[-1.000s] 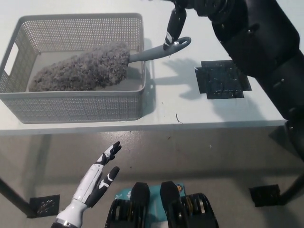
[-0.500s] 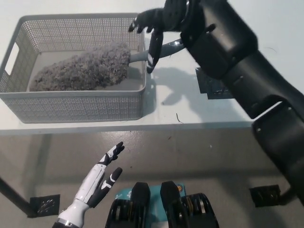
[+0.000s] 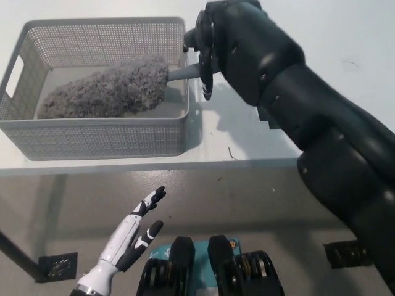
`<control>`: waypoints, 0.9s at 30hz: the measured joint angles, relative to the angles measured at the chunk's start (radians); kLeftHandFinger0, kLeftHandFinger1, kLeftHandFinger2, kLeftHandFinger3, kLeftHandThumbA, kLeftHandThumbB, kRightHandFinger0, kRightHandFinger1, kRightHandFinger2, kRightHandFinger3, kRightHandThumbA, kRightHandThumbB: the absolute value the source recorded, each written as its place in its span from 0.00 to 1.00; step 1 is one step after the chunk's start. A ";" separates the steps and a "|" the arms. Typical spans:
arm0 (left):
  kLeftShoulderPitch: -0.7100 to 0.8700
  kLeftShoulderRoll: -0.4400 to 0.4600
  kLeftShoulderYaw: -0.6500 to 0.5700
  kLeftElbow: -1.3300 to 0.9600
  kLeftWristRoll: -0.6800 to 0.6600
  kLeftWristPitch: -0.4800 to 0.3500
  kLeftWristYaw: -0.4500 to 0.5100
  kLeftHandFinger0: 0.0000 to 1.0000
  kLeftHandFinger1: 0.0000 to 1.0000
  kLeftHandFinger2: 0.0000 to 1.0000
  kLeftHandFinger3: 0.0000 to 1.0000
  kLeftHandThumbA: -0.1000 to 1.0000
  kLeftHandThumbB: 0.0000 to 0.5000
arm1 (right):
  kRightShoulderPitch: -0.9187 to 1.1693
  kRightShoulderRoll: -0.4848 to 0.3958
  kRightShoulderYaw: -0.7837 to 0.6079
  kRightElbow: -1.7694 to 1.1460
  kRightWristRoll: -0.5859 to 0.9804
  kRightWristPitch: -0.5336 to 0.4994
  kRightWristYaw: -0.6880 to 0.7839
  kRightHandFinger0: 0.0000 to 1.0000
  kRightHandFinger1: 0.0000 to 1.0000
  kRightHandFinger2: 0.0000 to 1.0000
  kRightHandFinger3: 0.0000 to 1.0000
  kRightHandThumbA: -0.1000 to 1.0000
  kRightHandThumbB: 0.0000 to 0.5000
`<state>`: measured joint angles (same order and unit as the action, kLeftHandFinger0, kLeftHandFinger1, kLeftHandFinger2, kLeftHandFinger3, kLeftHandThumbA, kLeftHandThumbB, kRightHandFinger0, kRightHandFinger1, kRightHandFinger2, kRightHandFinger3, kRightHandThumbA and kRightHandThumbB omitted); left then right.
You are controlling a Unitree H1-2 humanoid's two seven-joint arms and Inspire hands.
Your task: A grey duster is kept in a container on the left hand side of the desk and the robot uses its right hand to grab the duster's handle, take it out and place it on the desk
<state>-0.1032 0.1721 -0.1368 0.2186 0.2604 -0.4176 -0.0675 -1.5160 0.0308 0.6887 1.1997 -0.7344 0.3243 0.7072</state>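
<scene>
The fluffy grey duster [image 3: 105, 87] lies in a grey perforated basket [image 3: 92, 139] on the left of the white desk [image 3: 247, 151]. Its grey handle [image 3: 183, 73] sticks out over the basket's right rim, and only a short piece shows. My black right hand [image 3: 205, 54] sits directly over the handle at that rim, seen from its back. The forearm hides the rest of the handle, and whether the hand grips it cannot be seen. My white left hand [image 3: 128, 239] rests below the desk's front edge at lower left, open and holding nothing.
A black patch [image 3: 264, 117] on the desk is mostly hidden under my right forearm. The desk's front edge runs across the middle of the picture. Dark floor plates [image 3: 58, 266] lie below at both sides.
My right arm has swung left and down, from beside the handle's tip to right over the handle at the basket rim, now covering it. The duster lies where it was.
</scene>
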 measured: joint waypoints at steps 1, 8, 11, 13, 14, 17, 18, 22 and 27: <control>0.001 0.000 0.000 -0.002 0.000 0.000 -0.001 1.00 1.00 1.00 1.00 1.00 0.28 | -0.001 0.001 0.012 0.013 -0.005 -0.002 -0.007 1.00 1.00 1.00 1.00 0.91 1.00; 0.003 0.000 0.000 -0.003 0.000 0.001 -0.005 1.00 1.00 1.00 1.00 1.00 0.30 | -0.004 -0.016 0.046 0.046 -0.017 -0.008 -0.090 1.00 1.00 1.00 1.00 0.81 1.00; 0.003 0.000 -0.002 -0.003 0.001 0.001 -0.008 1.00 1.00 1.00 1.00 1.00 0.30 | 0.007 -0.021 0.036 0.062 -0.016 -0.004 -0.145 1.00 1.00 1.00 1.00 0.73 1.00; 0.004 0.000 -0.004 -0.003 0.002 0.001 -0.008 1.00 1.00 1.00 1.00 1.00 0.31 | 0.027 -0.020 0.028 0.064 -0.013 -0.003 -0.175 0.59 0.57 0.67 1.00 0.33 0.74; 0.004 0.000 -0.005 -0.003 0.003 0.001 -0.008 1.00 1.00 1.00 1.00 1.00 0.31 | 0.034 -0.020 0.026 0.065 -0.012 -0.003 -0.185 0.38 0.36 0.45 0.86 0.15 0.60; 0.007 0.000 -0.006 0.001 0.004 0.002 -0.009 1.00 1.00 1.00 1.00 1.00 0.31 | 0.088 -0.019 0.017 0.066 -0.010 -0.006 -0.251 0.00 0.00 0.08 0.41 0.00 0.41; 0.007 0.000 -0.006 0.002 0.004 0.002 -0.009 1.00 1.00 1.00 1.00 1.00 0.28 | 0.107 -0.019 0.015 0.067 -0.009 -0.007 -0.272 0.00 0.04 0.17 0.30 0.02 0.32; 0.008 0.000 -0.007 0.005 0.004 0.003 -0.009 1.00 1.00 1.00 1.00 1.00 0.29 | 0.156 -0.020 -0.003 0.066 -0.005 -0.015 -0.347 0.00 0.00 0.17 0.23 0.20 0.45; 0.008 0.000 -0.010 0.008 0.004 0.004 -0.013 1.00 1.00 1.00 1.00 1.00 0.30 | 0.220 -0.022 -0.053 0.066 0.008 -0.032 -0.438 0.00 0.00 0.07 0.08 0.30 0.42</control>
<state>-0.0955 0.1721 -0.1473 0.2262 0.2644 -0.4137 -0.0806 -1.2964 0.0091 0.6360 1.2660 -0.7265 0.2925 0.2694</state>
